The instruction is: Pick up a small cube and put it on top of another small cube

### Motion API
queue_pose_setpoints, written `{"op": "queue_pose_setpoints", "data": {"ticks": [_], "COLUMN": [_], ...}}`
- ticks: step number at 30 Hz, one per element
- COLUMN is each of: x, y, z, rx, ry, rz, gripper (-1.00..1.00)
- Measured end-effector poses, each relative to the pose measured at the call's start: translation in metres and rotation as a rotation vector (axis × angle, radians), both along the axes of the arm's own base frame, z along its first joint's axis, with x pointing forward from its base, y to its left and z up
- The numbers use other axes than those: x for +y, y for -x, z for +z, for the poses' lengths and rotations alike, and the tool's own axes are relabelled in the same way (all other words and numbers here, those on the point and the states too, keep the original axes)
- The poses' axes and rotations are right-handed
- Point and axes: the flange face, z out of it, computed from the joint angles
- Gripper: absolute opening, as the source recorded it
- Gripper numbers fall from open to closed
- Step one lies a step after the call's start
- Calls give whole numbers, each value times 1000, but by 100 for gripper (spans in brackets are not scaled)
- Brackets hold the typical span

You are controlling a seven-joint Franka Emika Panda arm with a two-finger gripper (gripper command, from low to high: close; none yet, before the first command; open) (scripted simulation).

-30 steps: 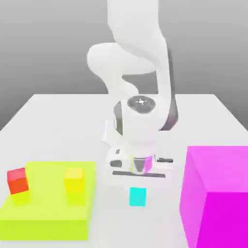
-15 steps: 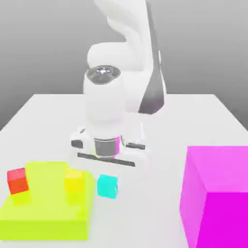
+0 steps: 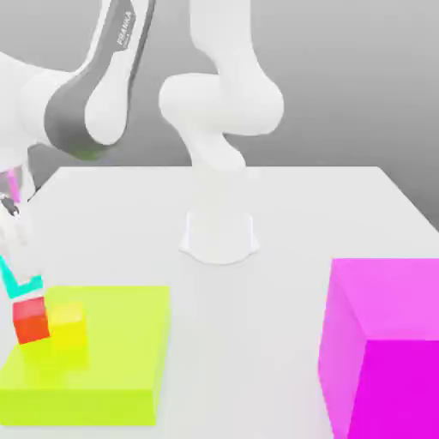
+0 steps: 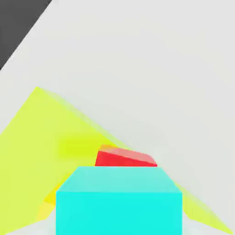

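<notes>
One gripper (image 3: 21,257) is closed on the cyan cube (image 4: 119,213), holding it above and slightly behind the red cube (image 3: 31,321) at the far-left corner area of the yellow-green platform (image 3: 86,406), so the coming move appears to turn on centring it over that red top before lowering. Counted: one cyan cube, one red cube, one yellow cube (image 3: 69,327) just beside the red, one platform and one large magenta block (image 3: 399,360) at the exterior view's right.
</notes>
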Motion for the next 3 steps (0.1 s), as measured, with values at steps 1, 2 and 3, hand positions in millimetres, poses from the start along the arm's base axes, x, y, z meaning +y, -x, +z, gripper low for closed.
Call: {"op": "queue_pose_setpoints", "data": {"ticks": [1,2,3], "x": [0,0,0], "y": [0,0,0], "z": [0,0,0], "rx": [0,0,0], "ry": [0,0,0], "rz": [0,0,0], "gripper": [100,100,100]}}
